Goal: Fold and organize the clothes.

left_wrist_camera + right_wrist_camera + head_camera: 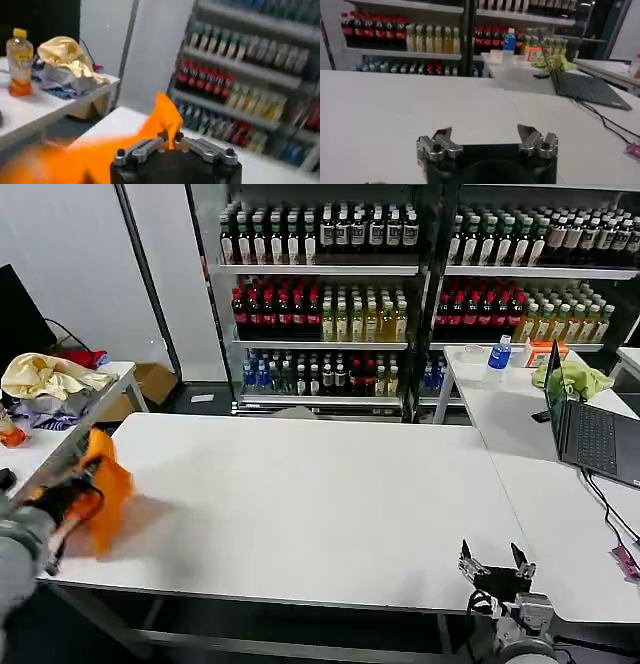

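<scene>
The orange T-shirt [106, 489] hangs bunched at the left end of the white table [300, 504], over its left edge. My left gripper [82, 480] is shut on a fold of it. In the left wrist view the orange T-shirt [160, 117] rises in a peak from between the pinched fingertips of the left gripper [170, 136] and trails off as a blur of cloth. My right gripper [496, 562] waits open at the table's front right edge; in the right wrist view the right gripper [485, 134] has nothing but bare table between its fingers.
A side table [70, 439] on the left carries pale yellow and grey garments [45, 379] and an orange drink bottle [19, 62]. A laptop [590, 429], cables, a lime green cloth [575, 379] and a blue-capped bottle [498, 356] lie on the right. Drink shelves [330, 294] stand behind.
</scene>
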{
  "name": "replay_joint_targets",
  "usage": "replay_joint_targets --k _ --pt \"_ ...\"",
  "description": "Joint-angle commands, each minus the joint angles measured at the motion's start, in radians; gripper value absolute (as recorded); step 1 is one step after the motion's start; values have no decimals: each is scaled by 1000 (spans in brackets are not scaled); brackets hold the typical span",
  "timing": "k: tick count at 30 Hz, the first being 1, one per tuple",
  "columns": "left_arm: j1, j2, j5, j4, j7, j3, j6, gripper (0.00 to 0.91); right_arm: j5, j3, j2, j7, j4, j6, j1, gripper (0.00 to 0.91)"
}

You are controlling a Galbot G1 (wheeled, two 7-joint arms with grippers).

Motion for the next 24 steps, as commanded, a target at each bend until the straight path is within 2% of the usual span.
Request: replay_joint_targets --k 1,5,9,21,24 --pt "98 -159 799 -24 10 384 -237 20 -6 14 -4 -3 -7 14 -12 907" --pt "119 -183 806 -165 1 411 -204 10 -4 18 -8 -3 -6 14 -11 907" --pt "117 -197 804 -225 1 475 -172 10 -3 23 -6 -4 -4 17 -17 907" --pt "-8 -346 950 -140 -59 688 -82 10 2 40 -3 -6 27 21 -40 907" --pt "-53 -378 931 -102 -72 725 -63 10 2 37 -2 -6 36 19 -41 907"
